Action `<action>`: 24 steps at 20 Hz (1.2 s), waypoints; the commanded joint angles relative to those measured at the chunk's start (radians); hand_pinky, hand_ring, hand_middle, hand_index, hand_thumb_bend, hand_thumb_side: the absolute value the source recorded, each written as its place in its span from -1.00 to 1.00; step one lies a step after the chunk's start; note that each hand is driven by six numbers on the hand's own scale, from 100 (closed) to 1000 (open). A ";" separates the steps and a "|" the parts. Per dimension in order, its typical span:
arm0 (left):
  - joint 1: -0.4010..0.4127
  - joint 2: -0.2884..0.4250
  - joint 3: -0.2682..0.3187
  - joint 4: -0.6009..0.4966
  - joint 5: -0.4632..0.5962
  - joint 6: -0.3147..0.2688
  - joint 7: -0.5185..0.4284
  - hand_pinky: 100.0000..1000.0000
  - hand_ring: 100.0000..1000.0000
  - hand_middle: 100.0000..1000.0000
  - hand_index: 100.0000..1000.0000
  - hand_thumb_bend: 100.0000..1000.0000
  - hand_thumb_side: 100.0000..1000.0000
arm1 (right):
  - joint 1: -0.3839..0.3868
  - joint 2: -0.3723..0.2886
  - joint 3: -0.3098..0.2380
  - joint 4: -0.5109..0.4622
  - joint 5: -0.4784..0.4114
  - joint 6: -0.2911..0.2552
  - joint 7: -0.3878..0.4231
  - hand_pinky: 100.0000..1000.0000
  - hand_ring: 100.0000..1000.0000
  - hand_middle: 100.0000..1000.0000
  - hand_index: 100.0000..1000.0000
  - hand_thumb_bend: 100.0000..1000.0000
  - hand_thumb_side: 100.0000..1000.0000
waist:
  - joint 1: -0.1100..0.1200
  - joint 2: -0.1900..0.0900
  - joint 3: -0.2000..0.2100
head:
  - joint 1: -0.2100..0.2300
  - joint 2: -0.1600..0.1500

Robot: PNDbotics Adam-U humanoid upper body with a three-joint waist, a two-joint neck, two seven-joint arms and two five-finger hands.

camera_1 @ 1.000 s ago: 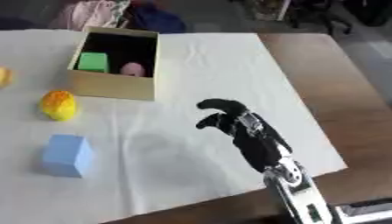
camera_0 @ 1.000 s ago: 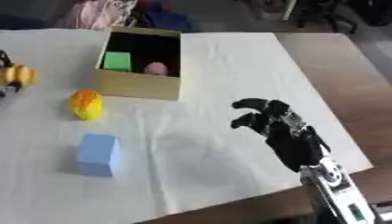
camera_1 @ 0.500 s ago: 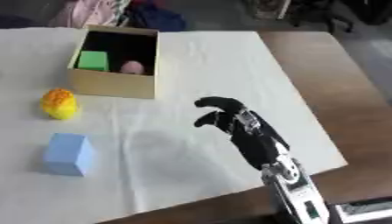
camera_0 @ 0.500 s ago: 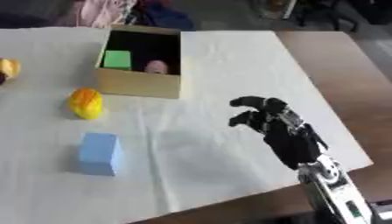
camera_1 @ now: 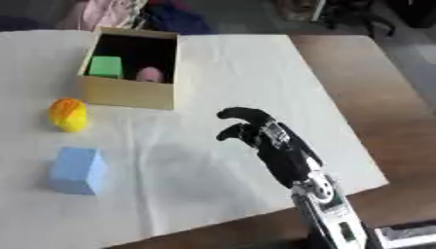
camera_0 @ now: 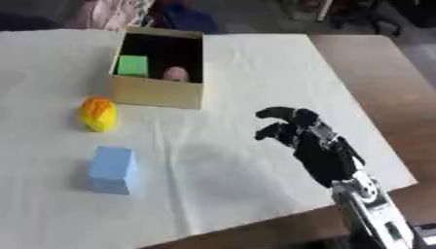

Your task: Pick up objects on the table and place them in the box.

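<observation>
1. At the lower left of the frame, a light blue block (camera_0: 112, 169) stands on the white cloth (camera_0: 247, 68) that covers most of the table. Nothing touches it.
2. Above it, at the middle left, lies a yellow-orange rounded object (camera_0: 99, 114). It rests on the cloth just beside the lower left corner of the box, apart from the blue block.
3. In the upper left centre sits the open cardboard box (camera_0: 157, 92), its tan front wall facing the camera. Inside it, a green block (camera_0: 132, 65) lies toward the left, and a pink rounded object (camera_0: 175, 74) lies beside it on the right, against the front wall.
4. Right of centre, the robot's right hand (camera_0: 317, 148) comes in from the lower right corner on a black and silver forearm. It hangs above the bare cloth with the fingers (camera_0: 274, 113) curled downward and inward, their tips pointing toward the left of the frame. The curled fingers hold nothing. The hand is well apart from the box and from both loose objects on the cloth.
5. Along the right edge, the bare brown table (camera_0: 383, 82) shows beyond the cloth.
6. The left hand shows in neither view.
</observation>
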 commanded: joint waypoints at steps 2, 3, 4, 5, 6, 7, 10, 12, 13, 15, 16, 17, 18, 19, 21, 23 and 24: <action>-0.029 0.024 -0.038 -0.139 0.099 -0.034 -0.034 -0.05 -0.42 -0.48 -0.11 -0.79 -0.89 | -0.006 -0.015 -0.003 -0.008 0.001 -0.003 0.004 0.62 0.28 0.57 0.61 -1.00 0.90 | 0.012 -0.040 0.001 | 0.000 -0.009; -0.043 0.007 -0.051 -0.155 0.112 -0.039 -0.048 -0.04 -0.41 -0.46 -0.09 -0.79 -0.89 | -0.005 -0.014 -0.002 -0.008 0.001 -0.003 0.005 0.62 0.28 0.57 0.61 -1.00 0.89 | 0.011 -0.043 0.000 | 0.003 -0.009; -0.059 -0.013 -0.063 -0.163 0.120 -0.041 -0.062 -0.04 -0.40 -0.46 -0.09 -0.80 -0.89 | -0.005 -0.014 -0.001 -0.008 0.000 -0.003 0.006 0.62 0.28 0.57 0.61 -1.00 0.89 | 0.009 -0.045 -0.001 | 0.007 -0.009; -0.076 -0.035 -0.074 -0.164 0.123 -0.043 -0.074 -0.04 -0.39 -0.44 -0.08 -0.82 -0.89 | -0.004 -0.013 0.000 -0.007 0.000 -0.003 0.007 0.62 0.28 0.57 0.61 -1.00 0.89 | 0.009 -0.047 -0.003 | 0.011 -0.010; -0.094 -0.060 -0.084 -0.160 0.122 -0.043 -0.085 -0.04 -0.38 -0.44 -0.07 -0.83 -0.89 | -0.004 -0.011 0.001 -0.007 -0.001 -0.003 0.008 0.62 0.28 0.57 0.61 -1.00 0.89 | 0.008 -0.048 -0.005 | 0.016 -0.011; -0.110 -0.085 -0.093 -0.151 0.116 -0.043 -0.093 -0.03 -0.37 -0.42 -0.05 -0.84 -0.88 | -0.003 -0.010 0.002 -0.007 -0.002 -0.003 0.010 0.62 0.28 0.57 0.61 -1.00 0.89 | 0.007 -0.049 -0.007 | 0.024 -0.012; -0.151 -0.165 -0.114 -0.106 0.076 -0.044 -0.098 -0.02 -0.35 -0.40 -0.03 -0.86 -0.87 | -0.003 -0.005 0.007 -0.006 -0.004 -0.001 0.015 0.62 0.28 0.57 0.61 -1.00 0.90 | 0.005 -0.050 -0.018 | 0.066 -0.017; -0.170 -0.210 -0.120 -0.073 0.041 -0.044 -0.089 -0.01 -0.33 -0.38 -0.01 -0.87 -0.86 | -0.004 -0.002 0.010 -0.006 -0.006 0.000 0.018 0.62 0.28 0.57 0.61 -1.00 0.90 | 0.004 -0.048 -0.026 | 0.091 -0.020; -0.179 -0.230 -0.121 -0.056 0.020 -0.043 -0.081 -0.01 -0.33 -0.38 -0.01 -0.89 -0.86 | -0.005 -0.001 0.012 -0.006 -0.007 0.001 0.020 0.62 0.28 0.57 0.61 -1.00 0.90 | 0.004 -0.047 -0.031 | 0.101 -0.020; -0.194 -0.271 -0.120 -0.018 -0.021 -0.037 -0.058 0.01 -0.31 -0.36 0.02 -0.88 -0.86 | -0.007 0.003 0.016 -0.006 -0.009 0.003 0.024 0.62 0.28 0.57 0.61 -1.00 0.90 | 0.004 -0.045 -0.040 | 0.119 -0.020; -0.199 -0.287 -0.118 0.000 -0.043 -0.034 -0.043 0.02 -0.30 -0.35 0.03 -0.90 -0.86 | -0.008 0.004 0.019 -0.007 -0.010 0.004 0.027 0.62 0.28 0.57 0.61 -1.00 0.90 | 0.004 -0.043 -0.045 | 0.126 -0.020; -0.202 -0.302 -0.117 0.016 -0.062 -0.031 -0.027 0.04 -0.28 -0.33 0.05 -0.89 -0.86 | -0.008 0.006 0.021 -0.007 -0.011 0.004 0.029 0.62 0.28 0.57 0.61 -1.00 0.90 | 0.004 -0.042 -0.048 | 0.130 -0.020; -0.205 -0.315 -0.116 0.030 -0.080 -0.028 -0.009 0.05 -0.26 -0.30 0.08 -0.88 -0.86 | -0.009 0.007 0.022 -0.007 -0.012 0.005 0.031 0.62 0.28 0.57 0.61 -1.00 0.90 | 0.004 -0.041 -0.052 | 0.133 -0.021; -0.206 -0.327 -0.116 0.043 -0.097 -0.025 0.011 0.08 -0.20 -0.23 0.15 -0.83 -0.87 | -0.009 0.009 0.022 -0.007 -0.013 0.006 0.032 0.62 0.28 0.57 0.61 -1.00 0.90 | 0.004 -0.040 -0.055 | 0.135 -0.021; -0.206 -0.346 -0.119 0.059 -0.123 -0.021 0.049 0.15 -0.08 -0.10 0.28 -0.74 -0.87 | -0.010 0.011 0.023 -0.007 -0.013 0.007 0.033 0.62 0.28 0.57 0.61 -1.00 0.90 | 0.005 -0.038 -0.059 | 0.138 -0.021; -0.204 -0.358 -0.127 0.065 -0.144 -0.022 0.079 0.26 0.09 0.10 0.45 -0.59 -0.88 | -0.010 0.012 0.023 -0.008 -0.014 0.007 0.034 0.62 0.28 0.57 0.61 -1.00 0.90 | 0.005 -0.037 -0.061 | 0.138 -0.021; -0.202 -0.362 -0.132 0.066 -0.153 -0.024 0.089 0.32 0.17 0.22 0.54 -0.50 -0.87 | -0.010 0.012 0.023 -0.008 -0.014 0.008 0.035 0.62 0.28 0.57 0.61 -1.00 0.90 | 0.006 -0.036 -0.061 | 0.138 -0.021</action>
